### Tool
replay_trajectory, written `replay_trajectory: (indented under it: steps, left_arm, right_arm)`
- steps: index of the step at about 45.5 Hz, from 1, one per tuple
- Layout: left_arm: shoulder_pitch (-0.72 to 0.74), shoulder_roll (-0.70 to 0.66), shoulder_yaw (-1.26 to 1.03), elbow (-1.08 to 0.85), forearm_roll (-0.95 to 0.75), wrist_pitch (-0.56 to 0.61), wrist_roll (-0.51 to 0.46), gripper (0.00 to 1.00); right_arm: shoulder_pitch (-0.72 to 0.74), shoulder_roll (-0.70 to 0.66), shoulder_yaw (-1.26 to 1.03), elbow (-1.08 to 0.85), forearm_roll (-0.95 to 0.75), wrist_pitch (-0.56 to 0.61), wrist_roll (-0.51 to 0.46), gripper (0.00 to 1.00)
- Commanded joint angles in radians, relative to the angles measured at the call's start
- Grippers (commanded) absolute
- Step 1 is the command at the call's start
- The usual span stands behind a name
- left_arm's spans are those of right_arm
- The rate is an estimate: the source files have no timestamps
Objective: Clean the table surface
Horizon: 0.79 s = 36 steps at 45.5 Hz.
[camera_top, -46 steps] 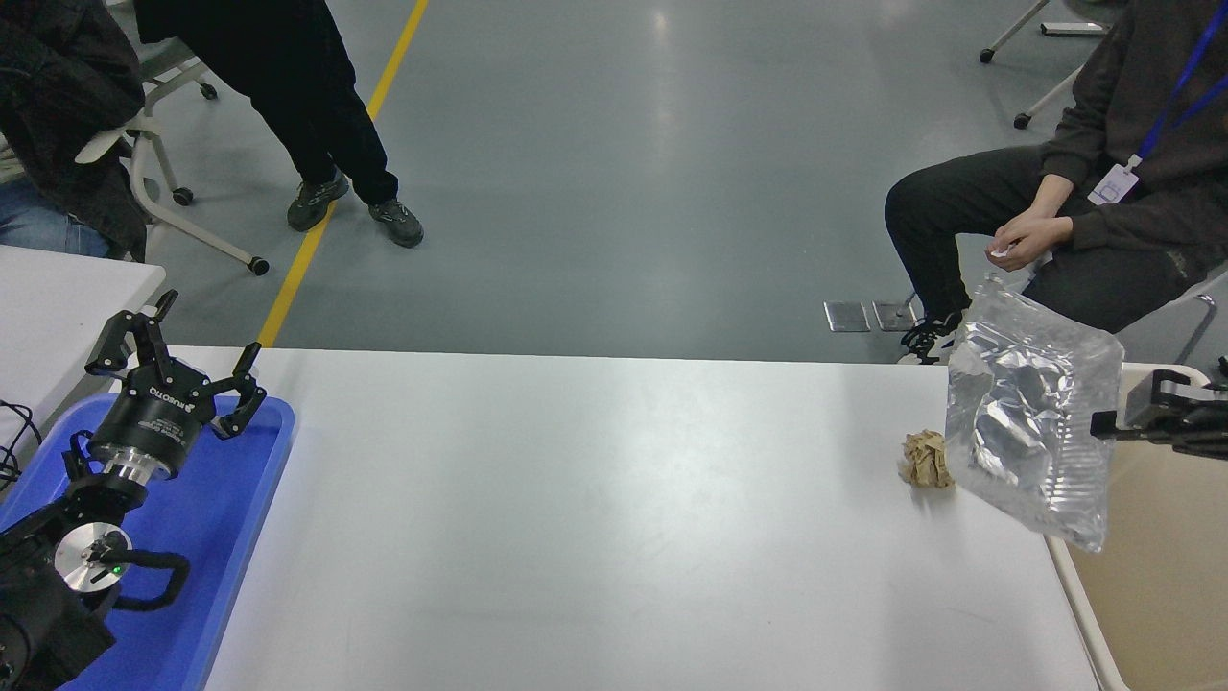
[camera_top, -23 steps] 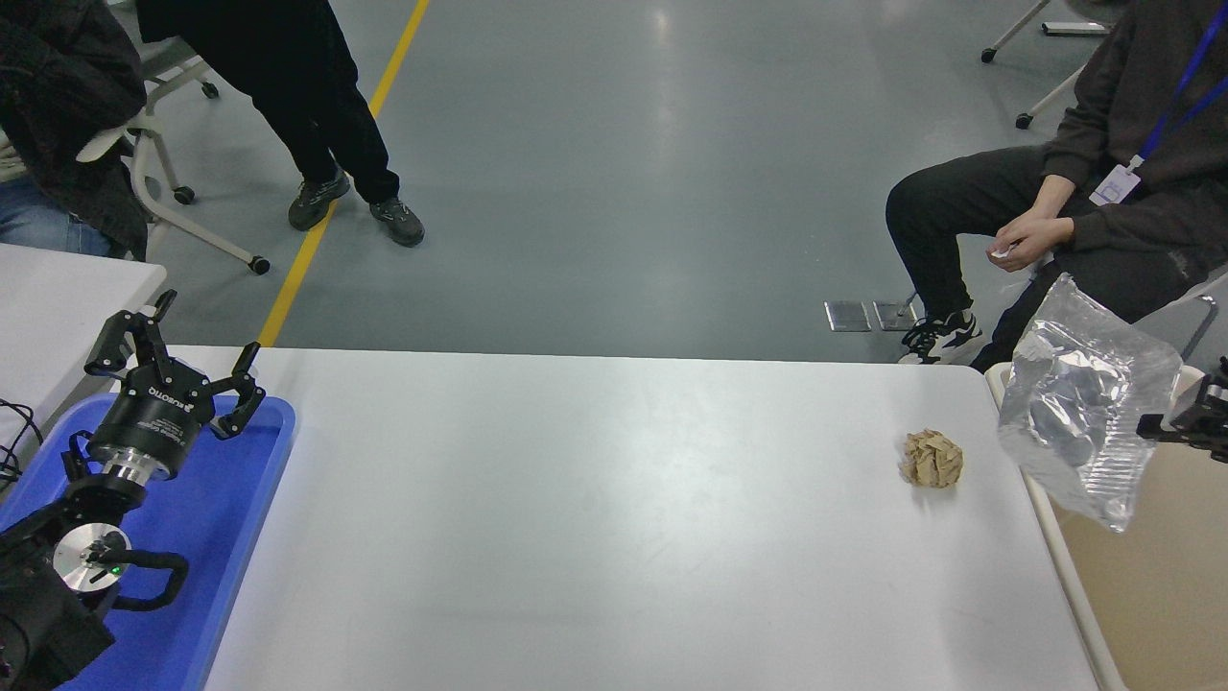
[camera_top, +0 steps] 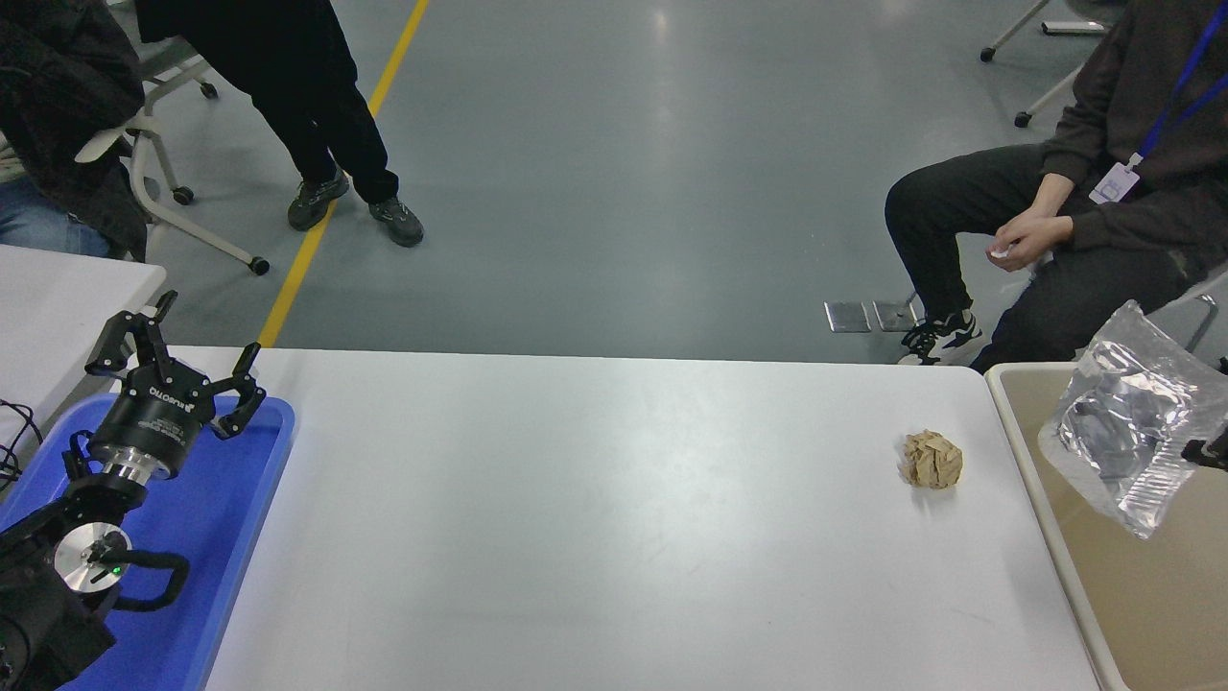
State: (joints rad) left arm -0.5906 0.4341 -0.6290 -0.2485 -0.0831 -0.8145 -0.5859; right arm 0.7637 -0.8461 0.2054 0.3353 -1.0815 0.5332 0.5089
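Now the crinkled foil bag point(camera_top: 1122, 432), apparently pinched by the barely visible right gripper point(camera_top: 1211, 449) at three o'clock, should be released only once centred over the beige bin point(camera_top: 1151, 595); the left gripper point(camera_top: 177, 360) is parked wide at nine o'clock.

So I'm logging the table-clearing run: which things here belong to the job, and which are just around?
Part of the job:
table surface
crumpled brown paper ball on it
clear plastic bag held over the beige bin
right gripper, barely in view

Just around:
blue tray
left gripper, parked above it
seated person
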Motion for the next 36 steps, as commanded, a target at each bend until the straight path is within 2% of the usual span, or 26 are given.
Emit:
replay_trajectory:
  steps: [1, 17, 26, 36]
  left_arm:
    - [0.0, 0.0, 0.0, 0.0, -0.001, 0.0, 0.0, 1.0]
    - [0.0, 0.0, 0.0, 0.0, 0.0, 0.0, 0.0, 1.0]
    - [0.0, 0.0, 0.0, 0.0, 0.0, 0.0, 0.0, 1.0]
    - [0.0, 0.0, 0.0, 0.0, -0.001, 0.0, 0.0, 1.0]
  right_arm:
    - [-0.041, 0.093, -0.106, -0.173, 0.043, -0.067, 0.057, 0.0]
    - [-0.078, 0.225, -0.365, -0.361, 0.259, -0.163, 0.04, 0.0]
    - [-0.11, 0.268, -0.416, -0.429, 0.367, -0.2, -0.047, 0.0]
    - [-0.135, 0.306, -0.412, -0.429, 0.44, -0.301, -0.141, 0.0]
